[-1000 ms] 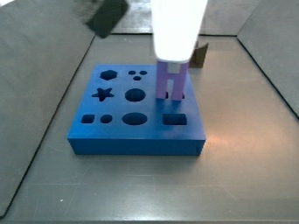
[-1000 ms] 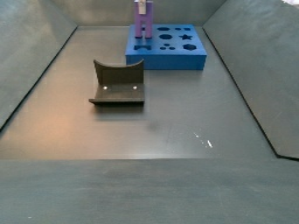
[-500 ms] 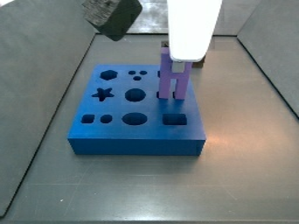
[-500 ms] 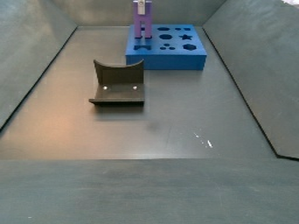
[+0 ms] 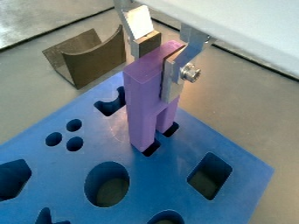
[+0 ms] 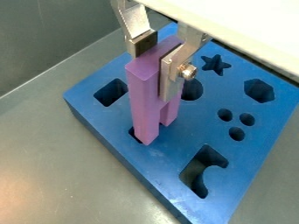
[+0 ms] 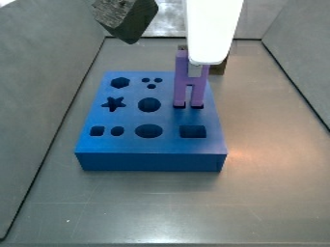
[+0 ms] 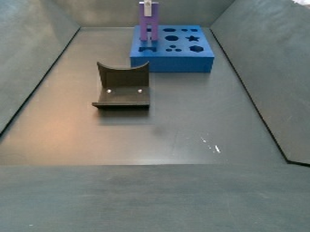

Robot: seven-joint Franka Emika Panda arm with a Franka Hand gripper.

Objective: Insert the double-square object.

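Note:
The purple double-square peg [image 5: 146, 96] stands upright on the blue block [image 5: 263, 179], with its two prongs not yet down in the block's paired square holes. My gripper [image 5: 158, 54] is shut on the peg's top end, one silver finger [image 5: 176, 70] flat on its side. Both wrist views show this, and the peg [image 6: 149, 92] stands near the middle of one edge of the block [image 6: 274, 131]. In a side view the white gripper body [image 7: 210, 34] hides the peg's [image 7: 182, 82] top right part. The peg [image 8: 147, 27] shows small at the far end of the floor.
The blue block [image 7: 142, 154] has several other shaped holes, all open. The dark grey curved block [image 8: 121, 86] lies on the grey floor away from the blue block [image 8: 182, 62]; it also shows in a wrist view [image 5: 87, 59]. Sloping grey walls enclose the floor.
The gripper and the peg have shifted slightly in the side views. The peg's prongs are still not in the holes. Nothing else has moved.

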